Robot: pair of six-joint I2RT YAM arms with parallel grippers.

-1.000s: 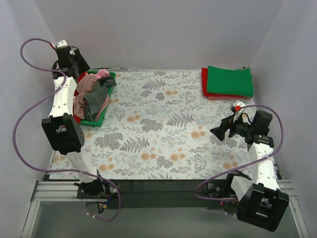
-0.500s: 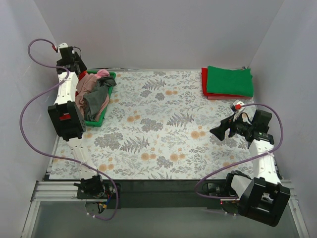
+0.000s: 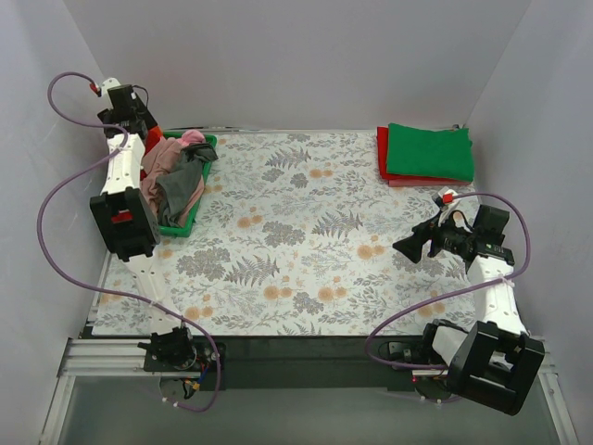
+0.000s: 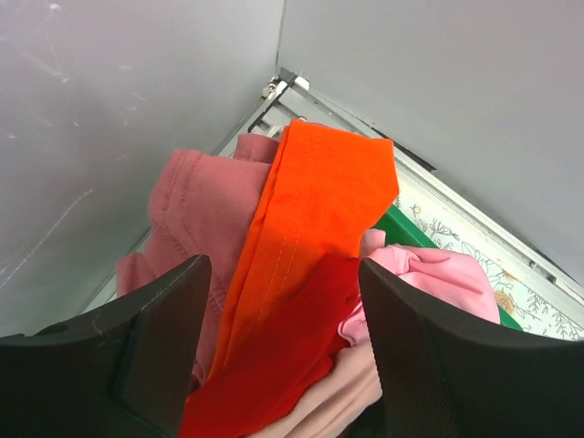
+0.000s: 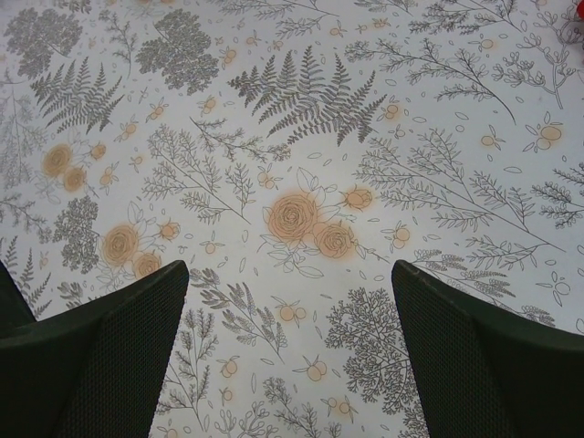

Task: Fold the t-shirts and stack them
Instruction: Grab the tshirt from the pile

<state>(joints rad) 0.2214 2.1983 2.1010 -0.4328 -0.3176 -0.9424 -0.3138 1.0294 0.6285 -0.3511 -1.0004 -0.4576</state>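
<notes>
Several loose t-shirts are heaped in a green basket [image 3: 176, 229] at the table's far left: a dusty-rose one [image 3: 162, 158], a grey one [image 3: 182, 190] and a pink one [image 3: 193, 137]. My left gripper [image 3: 139, 122] hangs over the basket's far corner. In the left wrist view its jaws [image 4: 281, 274] stand open around a fold of the orange tee [image 4: 319, 210], with the rose tee [image 4: 192, 214] to the left and the pink tee [image 4: 438, 274] to the right. A folded green tee [image 3: 429, 151] lies on a red one [image 3: 382, 153] at the far right. My right gripper [image 3: 404, 248] [image 5: 290, 269] is open and empty over the floral cloth.
The floral-and-fern covering [image 3: 306, 241] spreads across the table. Grey walls close in the left, back and right sides, and the left wall [image 4: 109, 109] stands close behind the basket. Purple cables loop from both arms.
The left arm has drawn slightly back and left over the basket's far corner, and its jaws have widened. The right arm has barely moved.
</notes>
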